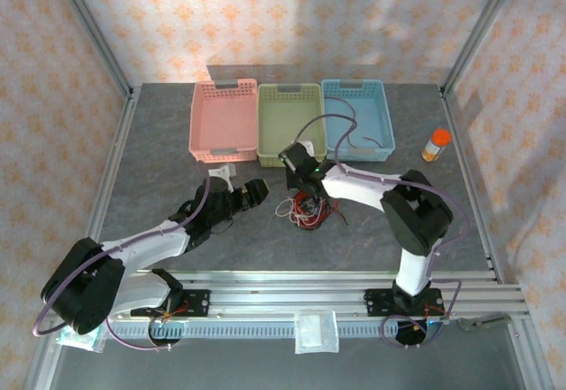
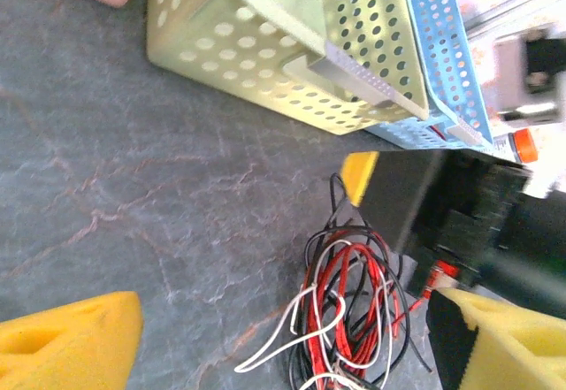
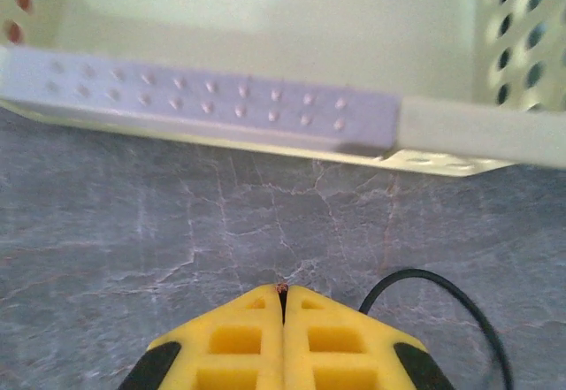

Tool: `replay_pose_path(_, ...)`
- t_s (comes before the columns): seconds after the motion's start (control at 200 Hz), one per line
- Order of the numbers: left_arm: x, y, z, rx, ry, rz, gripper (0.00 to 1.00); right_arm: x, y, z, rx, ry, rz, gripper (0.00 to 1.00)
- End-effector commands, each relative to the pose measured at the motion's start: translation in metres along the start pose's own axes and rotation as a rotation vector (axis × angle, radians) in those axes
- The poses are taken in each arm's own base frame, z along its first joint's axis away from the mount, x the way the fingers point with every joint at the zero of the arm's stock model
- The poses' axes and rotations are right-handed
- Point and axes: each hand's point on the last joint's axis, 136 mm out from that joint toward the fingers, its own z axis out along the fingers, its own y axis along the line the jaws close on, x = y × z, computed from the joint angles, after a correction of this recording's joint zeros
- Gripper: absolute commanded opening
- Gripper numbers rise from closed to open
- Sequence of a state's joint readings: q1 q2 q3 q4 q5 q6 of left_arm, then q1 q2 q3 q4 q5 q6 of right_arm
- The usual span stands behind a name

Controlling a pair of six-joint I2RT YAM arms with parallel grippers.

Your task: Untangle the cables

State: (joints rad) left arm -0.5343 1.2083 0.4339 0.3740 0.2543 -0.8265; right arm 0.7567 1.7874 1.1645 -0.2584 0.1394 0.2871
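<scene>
Cables [image 1: 305,206] lie bunched on the desk [image 1: 159,169] near the green basket [image 1: 289,120]. My right end effector [image 3: 283,291] is pressed fully shut; whether a strand is pinched I cannot tell. My left end effector [image 1: 254,192] gapes empty beside the tangle. I should lift slowly, pinning the heap with the left.

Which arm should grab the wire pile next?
Left, probably. The left claw is open and points at the cables just ahead. The right claw is shut, at the pile's far side, facing the green basket.
</scene>
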Motion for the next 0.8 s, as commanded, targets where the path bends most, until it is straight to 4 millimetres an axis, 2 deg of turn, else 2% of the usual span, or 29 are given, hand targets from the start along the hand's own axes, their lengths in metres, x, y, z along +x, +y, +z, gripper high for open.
replay_pose_path(0.0, -0.010, -0.011, 0.008, -0.019, 0.003, 0.098, 0.85, -0.023, -0.004, -0.035, -0.016, -0.080, 0.024, 0.00)
replay_pose_path(0.08, -0.010, -0.019, 0.015, -0.015, 0.015, 0.131, 0.85, -0.031, -0.004, -0.050, -0.044, -0.102, 0.041, 0.00)
replay_pose_path(0.365, 0.008, -0.052, 0.054, 0.014, 0.071, 0.249, 0.85, -0.053, 0.002, -0.096, -0.206, -0.143, 0.119, 0.00)
replay_pose_path(0.686, 0.013, -0.067, 0.081, 0.058, 0.093, 0.265, 0.80, -0.066, 0.003, -0.138, -0.340, -0.171, 0.147, 0.00)
replay_pose_path(0.791, 0.020, -0.071, 0.087, 0.075, 0.119, 0.280, 0.77, -0.077, 0.002, -0.156, -0.359, -0.211, 0.159, 0.00)
